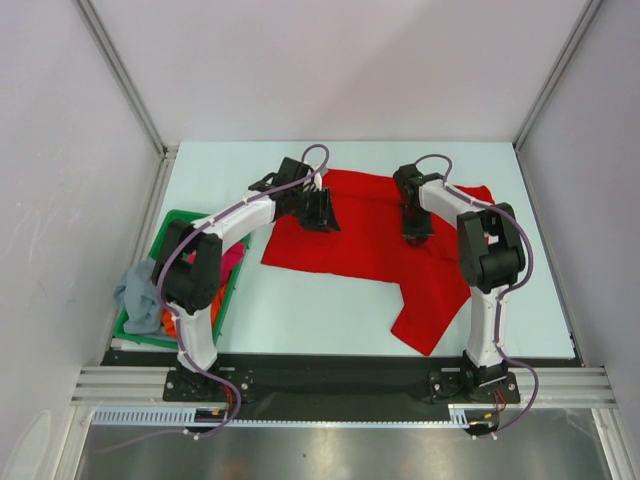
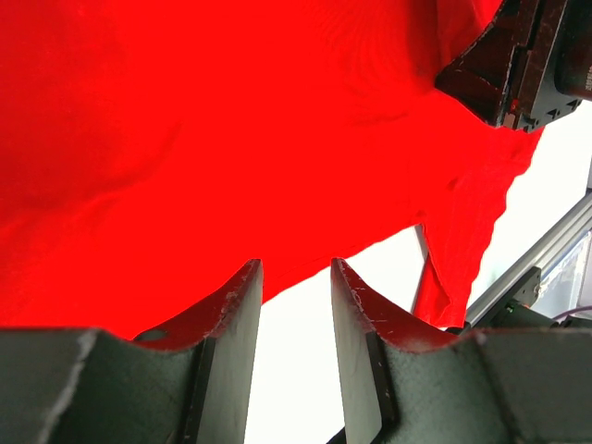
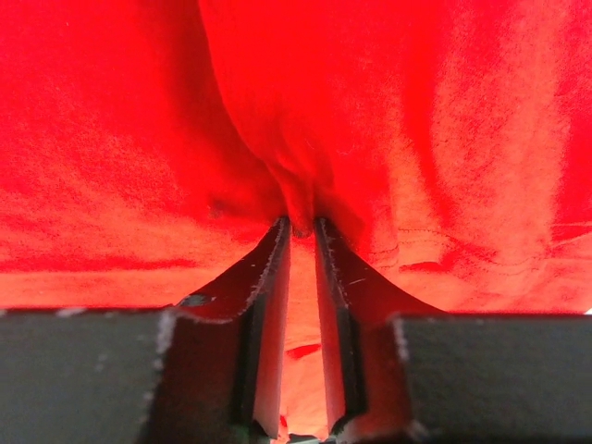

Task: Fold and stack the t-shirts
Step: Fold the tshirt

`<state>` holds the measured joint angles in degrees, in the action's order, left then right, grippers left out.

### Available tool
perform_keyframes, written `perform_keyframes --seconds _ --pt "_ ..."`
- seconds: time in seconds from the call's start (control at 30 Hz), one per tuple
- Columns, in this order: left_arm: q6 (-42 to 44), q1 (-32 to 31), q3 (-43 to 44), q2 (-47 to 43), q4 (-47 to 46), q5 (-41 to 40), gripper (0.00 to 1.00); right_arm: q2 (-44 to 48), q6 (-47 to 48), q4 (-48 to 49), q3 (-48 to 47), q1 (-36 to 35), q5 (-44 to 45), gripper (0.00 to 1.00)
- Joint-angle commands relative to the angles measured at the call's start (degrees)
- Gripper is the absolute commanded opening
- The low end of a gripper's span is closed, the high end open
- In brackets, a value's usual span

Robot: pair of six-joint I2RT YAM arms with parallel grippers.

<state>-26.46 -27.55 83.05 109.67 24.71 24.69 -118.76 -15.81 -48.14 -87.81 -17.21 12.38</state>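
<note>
1: 2 arms out over the table [image 1: 300, 300]. Top view first, where's the shirt?

2: red t-shirt [image 1: 370, 235] lies spread on the far half of the table, middle to right. 1 part of it runs down toward the near edge by the right arm. left gripper [image 1: 320, 210] is at the shirt's left end. right gripper [image 1: 415, 228] is on the cloth, right of centre. Jaws are too small to read from up here.

1: Other shirts?

2: green tray [image 1: 172, 216] sits at the table's left edge, beside the left arm. grey-blue shirt [image 1: 138, 295] is draped over its outer rim. magenta-pink shirt [image 1: 232, 258] is inside. orange shirt [image 1: 172, 322] is at the near end, mostly hidden by the arm. All 3 are well apart from the red one.

1: Left wrist?

2: left gripper [image 2: 296, 268] has its jaws apart, 2 fingers with a clear gap. The tips are well above the shirt and seem to hold no cloth. red t-shirt [image 2: 231, 120] fills the view ahead, and bare table [image 2: 296, 370] shows in the gap. right gripper [image 2: 513, 65] is in the top right corner, down on the same cloth.

1: Right wrist?

2: right gripper [image 3: 301, 227] is closed, with a raised pinch of the red t-shirt [image 3: 444, 120] clamped between the fingertips. The cloth puckers into folds that run to the tips. Red fills the rest of the frame.
</note>
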Motion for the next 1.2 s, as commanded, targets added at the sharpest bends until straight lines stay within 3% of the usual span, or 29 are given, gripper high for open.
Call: perform_keyframes --seconds 0.0,0.47,0.8,0.83,0.93,1.03,1.17 --pt "0.18 0.39 0.27 -3.06 -1.07 1.42 0.41 -1.65 0.78 0.59 -2.98 0.43 0.36 0.21" --pt "-0.44 0.39 0.54 -2.88 -1.51 1.59 0.41 -1.39 1.4 -3.36 -8.34 0.16 -0.86 0.0" --pt "-0.61 0.39 0.45 -3.23 -1.42 1.5 0.41 -1.3 -2.73 -4.59 -8.08 -0.54 -15.18 0.0" --pt "-0.7 0.48 0.45 -3.23 -1.42 1.42 0.41 -1.21 -2.82 -4.59 -7.21 -0.54 -15.46 0.02" --pt "-0.88 0.48 0.45 -3.41 -1.42 1.5 0.41 0.28 -3.26 -4.25 -5.71 -0.28 -14.23 0.29" --pt "-1.05 0.48 0.19 -3.58 -1.51 1.42 0.41 3.7 -3.43 -5.03 -4.48 0.33 -13.62 0.48" --pt "-1.4 0.31 -1.12 -4.63 -1.86 1.59 0.41 15.79 -4.31 -8.54 5.41 -0.88 -12.82 0.51"
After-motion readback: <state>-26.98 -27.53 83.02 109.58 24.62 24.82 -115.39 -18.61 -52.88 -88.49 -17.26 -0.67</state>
